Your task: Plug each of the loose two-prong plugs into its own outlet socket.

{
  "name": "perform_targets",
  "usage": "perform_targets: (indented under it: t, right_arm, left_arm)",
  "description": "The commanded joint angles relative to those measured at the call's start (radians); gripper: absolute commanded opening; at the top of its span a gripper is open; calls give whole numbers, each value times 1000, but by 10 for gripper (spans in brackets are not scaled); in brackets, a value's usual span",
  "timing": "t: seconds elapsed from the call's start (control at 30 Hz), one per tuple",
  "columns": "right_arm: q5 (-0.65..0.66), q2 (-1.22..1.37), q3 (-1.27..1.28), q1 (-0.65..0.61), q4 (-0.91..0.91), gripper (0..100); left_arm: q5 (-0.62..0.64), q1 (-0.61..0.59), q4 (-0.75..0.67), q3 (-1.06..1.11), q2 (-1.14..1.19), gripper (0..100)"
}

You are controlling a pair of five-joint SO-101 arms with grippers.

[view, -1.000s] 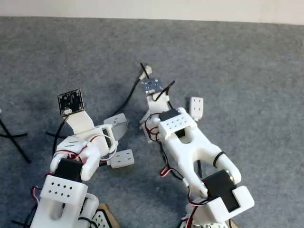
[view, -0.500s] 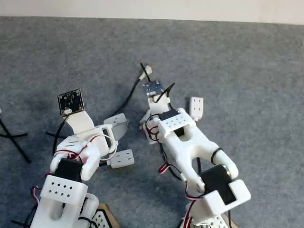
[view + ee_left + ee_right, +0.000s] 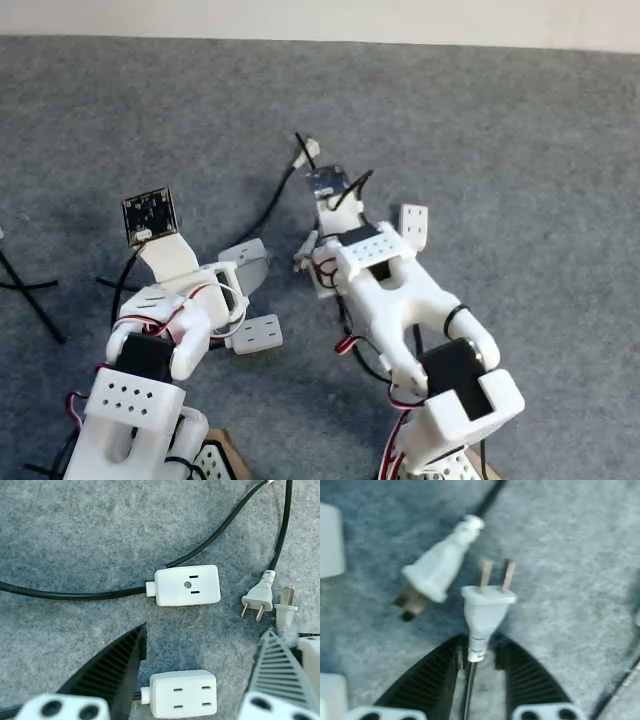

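Observation:
My right gripper [image 3: 476,652] is shut on the tail of a white two-prong plug [image 3: 485,607], whose prongs point away from it. A second white plug [image 3: 437,572] lies on the carpet just beside it. Both plugs, the held one [image 3: 285,611] and the loose one [image 3: 257,597], also appear in the left wrist view. My left gripper [image 3: 206,630] stands open above the carpet between two white outlet sockets, one farther [image 3: 187,585] and one nearer [image 3: 182,694]. A third outlet [image 3: 413,225] lies to the right of the right gripper [image 3: 308,252].
Black cords [image 3: 220,527] run across the grey carpet from the outlets and plugs toward the back. A black stand leg [image 3: 30,290] sits at the far left. Open carpet [image 3: 530,150] stretches to the back and right.
The right arm's wrist has shifted slightly to the right and its rear joints have swung lower in the high view. The left arm has kept still.

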Motion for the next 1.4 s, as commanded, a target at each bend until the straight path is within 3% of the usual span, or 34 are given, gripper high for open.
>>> perform_targets:
  t: [0.0, 0.17, 0.33, 0.43, 0.5, 0.77, 0.97, 1.17, 1.37]
  right_arm:
    - [-2, -4, -25, 27, -5, 6]
    - [29, -7, -108, 65, 162, 5]
    - [341, -7, -294, 39, 406, 5]
    - [539, -2, -277, -4, 424, 5]
    - [605, -1, -228, -27, 400, 5]
    - [489, -1, -15, -33, 99, 9]
    - [463, -5, 27, -30, 90, 23]
    - [463, -7, 24, 2, 91, 166]
    - [462, -7, 4, 38, 93, 176]
  left_arm:
    - [9, 1, -18, -5, -4, 344]
    - [9, 1, -20, -5, -4, 344]
    - [9, 1, -20, -5, -4, 344]
    - [9, 1, -18, -5, -4, 344]
    - [9, 1, -18, -5, -4, 344]
    - [9, 1, -18, -5, -4, 344]
    - [9, 1, -18, -5, -4, 344]
    - [9, 1, -18, -5, -4, 344]
    - [9, 1, -18, -5, -4, 344]
